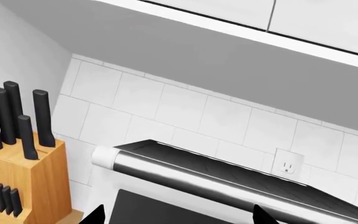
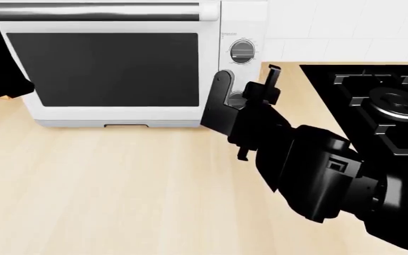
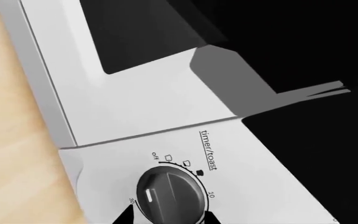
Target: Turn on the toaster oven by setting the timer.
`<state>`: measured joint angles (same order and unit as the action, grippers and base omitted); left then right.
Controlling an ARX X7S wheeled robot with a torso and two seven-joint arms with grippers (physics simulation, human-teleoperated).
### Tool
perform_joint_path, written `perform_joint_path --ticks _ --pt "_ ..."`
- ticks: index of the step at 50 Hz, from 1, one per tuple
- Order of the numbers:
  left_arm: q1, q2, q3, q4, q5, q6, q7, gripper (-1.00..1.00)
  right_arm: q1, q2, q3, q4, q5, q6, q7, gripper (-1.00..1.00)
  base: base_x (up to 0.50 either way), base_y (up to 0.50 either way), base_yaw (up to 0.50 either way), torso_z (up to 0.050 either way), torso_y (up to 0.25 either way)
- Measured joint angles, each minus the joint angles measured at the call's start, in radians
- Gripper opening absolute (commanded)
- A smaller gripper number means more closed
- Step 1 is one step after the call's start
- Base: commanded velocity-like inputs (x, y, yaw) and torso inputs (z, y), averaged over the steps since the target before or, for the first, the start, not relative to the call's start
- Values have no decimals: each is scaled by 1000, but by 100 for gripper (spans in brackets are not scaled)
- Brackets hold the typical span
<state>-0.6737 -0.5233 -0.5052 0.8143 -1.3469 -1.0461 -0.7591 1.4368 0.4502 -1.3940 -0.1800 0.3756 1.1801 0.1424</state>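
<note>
Right at the lower grey timer knob [image 3: 169,196] of the toaster oven [image 2: 122,74], the right jaws [image 2: 245,85] stand apart with a tip on either side of it, though whether they grip it I cannot tell. Beside them lie the dark glass door [image 2: 103,68], the upper knob [image 2: 241,52], the silver bar handle [image 1: 185,175] and the pale wooden table [image 2: 119,191], with a black gas hob [image 2: 381,101] alongside. Only two dark tips of the left jaws [image 1: 175,215], set apart and empty, show below the handle, near a wooden knife block [image 1: 24,182] and white wall tiles [image 1: 185,112].

Toaster oven [image 2: 112,69] on counter [image 2: 119,186], hob [image 2: 381,101] to its right, knife block [image 1: 20,177] left.
</note>
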Motion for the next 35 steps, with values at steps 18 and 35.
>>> perform_joint_path --ticks 18,35 --pt "16 -1 2 0 -2 11 0 100 -38 -3 86 13 53 -3 34 -100 4 1 3 0 0" --pt "19 2 15 -3 2 20 -1 100 -68 -6 145 20 85 -3 63 -100 3 1 3 0 0"
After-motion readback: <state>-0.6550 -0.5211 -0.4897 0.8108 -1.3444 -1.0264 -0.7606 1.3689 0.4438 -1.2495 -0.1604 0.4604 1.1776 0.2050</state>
